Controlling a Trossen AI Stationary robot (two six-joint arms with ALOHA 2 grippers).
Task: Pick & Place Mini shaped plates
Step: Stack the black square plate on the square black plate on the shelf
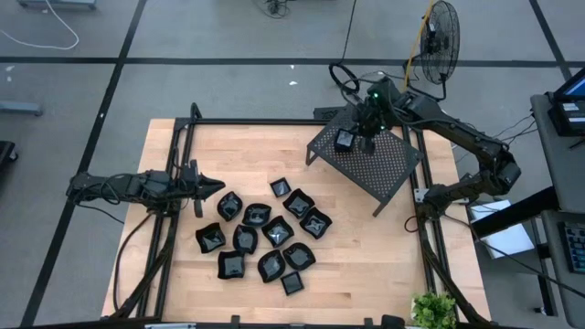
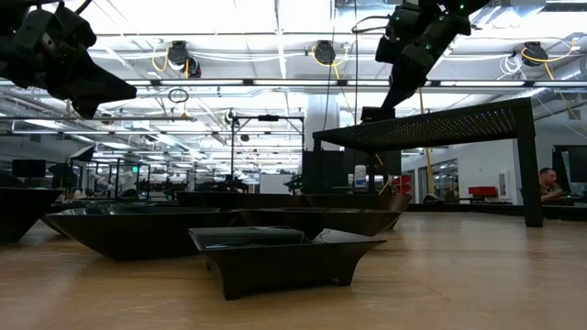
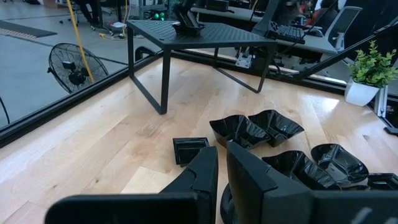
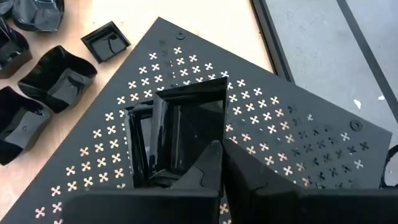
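Note:
Several glossy black mini plates [image 1: 265,233] lie clustered on the wooden table, also seen in the left wrist view [image 3: 261,127] and the low view [image 2: 284,252]. Two square plates overlap on the black perforated rack [image 1: 375,169] at the table's far right. My right gripper [image 1: 365,137] reaches over the rack and is shut on one of them. My left gripper [image 1: 216,187] hovers shut and empty at the cluster's left side, above the table [image 3: 222,167]. My right gripper pinches that square plate by its rim [image 4: 214,142], at the corner nearest the fingers, coming from above and slanting down. The plate rests on the rack's perforated top [image 4: 298,124]; in the low view it lies at the rack's edge [image 2: 376,114] below the fingers [image 2: 396,92].
A small square plate [image 1: 281,188] lies between the cluster and the rack. Black frame rails [image 1: 174,228] run along the table's left and right sides. A fan [image 1: 439,41] stands beyond the far edge, a plant [image 1: 434,311] at the near right corner. A person [image 2: 548,183] sits far behind.

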